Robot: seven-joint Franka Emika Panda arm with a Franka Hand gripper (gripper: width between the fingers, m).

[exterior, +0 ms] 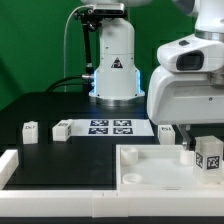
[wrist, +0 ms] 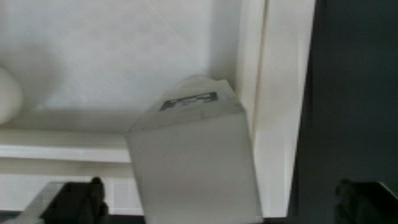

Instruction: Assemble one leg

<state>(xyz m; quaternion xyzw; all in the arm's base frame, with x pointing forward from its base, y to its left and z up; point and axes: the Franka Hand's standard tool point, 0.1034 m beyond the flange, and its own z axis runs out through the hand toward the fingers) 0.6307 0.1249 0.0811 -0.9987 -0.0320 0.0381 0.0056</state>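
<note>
One leg (exterior: pixel 208 158), a stubby white block with a black-and-white tag, stands on the large white panel (exterior: pixel 150 165) close to its raised rim at the exterior view's right. In the wrist view this leg (wrist: pixel 192 150) lies between my fingers, next to the panel's rim (wrist: pixel 270 110). My gripper (exterior: pixel 183 135) hovers just above and beside the leg. In the wrist view my gripper (wrist: pixel 219 200) is open; its dark fingertips (wrist: pixel 75 200) stand wide apart and clear of the leg's sides. Two more legs (exterior: pixel 30 131) (exterior: pixel 62 129) lie on the black table at the exterior view's left.
The marker board (exterior: pixel 112 126) lies flat in front of the robot base (exterior: pixel 115 70). A white rimmed piece (exterior: pixel 8 165) sits at the front of the exterior view's left. A rounded white bump (wrist: pixel 7 95) shows on the panel in the wrist view.
</note>
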